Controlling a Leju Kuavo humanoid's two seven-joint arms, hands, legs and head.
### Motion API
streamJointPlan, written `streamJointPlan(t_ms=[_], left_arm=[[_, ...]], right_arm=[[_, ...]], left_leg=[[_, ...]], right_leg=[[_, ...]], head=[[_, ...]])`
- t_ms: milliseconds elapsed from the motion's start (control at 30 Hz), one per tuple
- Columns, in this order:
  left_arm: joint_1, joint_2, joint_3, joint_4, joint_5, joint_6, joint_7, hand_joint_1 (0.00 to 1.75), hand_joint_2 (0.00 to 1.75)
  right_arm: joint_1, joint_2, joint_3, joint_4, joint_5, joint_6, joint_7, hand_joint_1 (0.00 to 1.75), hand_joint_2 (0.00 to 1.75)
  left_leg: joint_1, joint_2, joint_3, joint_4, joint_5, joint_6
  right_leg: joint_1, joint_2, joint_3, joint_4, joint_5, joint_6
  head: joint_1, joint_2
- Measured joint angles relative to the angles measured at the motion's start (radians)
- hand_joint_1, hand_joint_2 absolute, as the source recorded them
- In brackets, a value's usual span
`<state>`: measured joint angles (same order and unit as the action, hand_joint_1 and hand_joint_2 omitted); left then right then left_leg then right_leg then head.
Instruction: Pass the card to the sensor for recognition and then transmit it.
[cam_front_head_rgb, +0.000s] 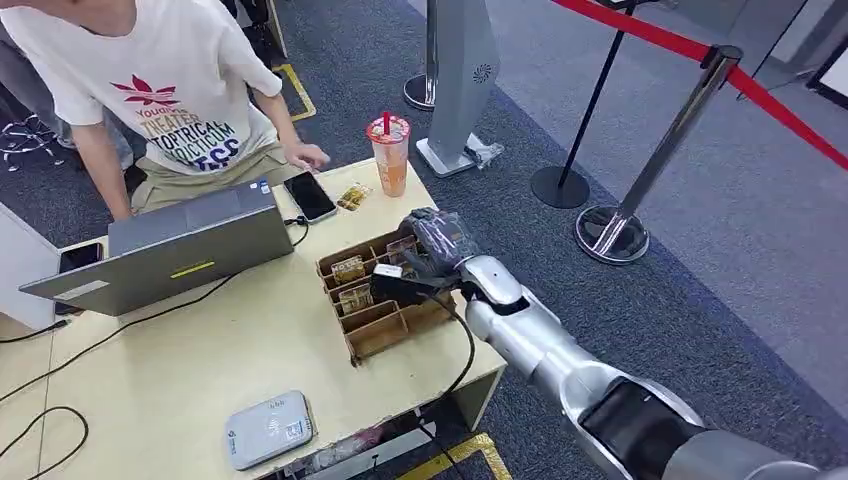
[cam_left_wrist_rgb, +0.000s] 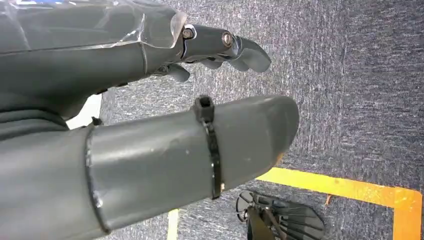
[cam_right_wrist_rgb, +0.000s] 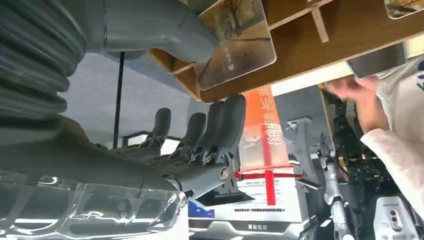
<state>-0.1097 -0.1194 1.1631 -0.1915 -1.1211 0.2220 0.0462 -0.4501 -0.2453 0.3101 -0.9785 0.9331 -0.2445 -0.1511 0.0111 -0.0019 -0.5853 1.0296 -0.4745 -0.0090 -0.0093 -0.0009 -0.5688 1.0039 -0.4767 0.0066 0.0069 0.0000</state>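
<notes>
The robot's right hand reaches over the wooden card tray at the bench edge, its fingers spread beside an upright card, thumb on the other side, not yet pinching it. The pick-up step is in hand; next the fingers must close on the card and carry it to the grey sensor (near the bench's front edge). The left hand hangs over the carpet, holding nothing, fingers apart.
</notes>
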Motion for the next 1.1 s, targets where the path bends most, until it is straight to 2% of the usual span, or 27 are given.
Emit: streamJointPlan(t_ms=[467, 867, 1100], left_arm=[[-0.001, 0.000, -0.001, 0.000, -0.002, 0.000, 0.002, 0.00, 0.00], [-0.002, 0.002, -0.001, 0.000, 0.002, 0.000, 0.002, 0.00, 0.00], [-0.002, 0.005, -0.001, 0.000, 0.008, 0.000, 0.002, 0.00, 0.00]], right_arm=[[-0.014, -0.005, 0.001, 0.011, 0.000, 0.010, -0.004, 0.87, 1.75], [-0.050, -0.005, 0.013, 0.047, 0.000, 0.018, -0.008, 1.01, 1.75], [-0.061, -0.003, 0.020, 0.062, 0.000, 0.018, -0.009, 1.03, 1.75]], left_leg=[[0.000, 0.000, 0.000, 0.000, 0.000, 0.000], [0.000, 0.000, 0.000, 0.000, 0.000, 0.000], [0.000, 0.000, 0.000, 0.000, 0.000, 0.000]], right_leg=[[0.000, 0.000, 0.000, 0.000, 0.000, 0.000], [0.000, 0.000, 0.000, 0.000, 0.000, 0.000], [0.000, 0.000, 0.000, 0.000, 0.000, 0.000]], head=[[0.000, 0.000], [0.000, 0.000], [0.000, 0.000]])
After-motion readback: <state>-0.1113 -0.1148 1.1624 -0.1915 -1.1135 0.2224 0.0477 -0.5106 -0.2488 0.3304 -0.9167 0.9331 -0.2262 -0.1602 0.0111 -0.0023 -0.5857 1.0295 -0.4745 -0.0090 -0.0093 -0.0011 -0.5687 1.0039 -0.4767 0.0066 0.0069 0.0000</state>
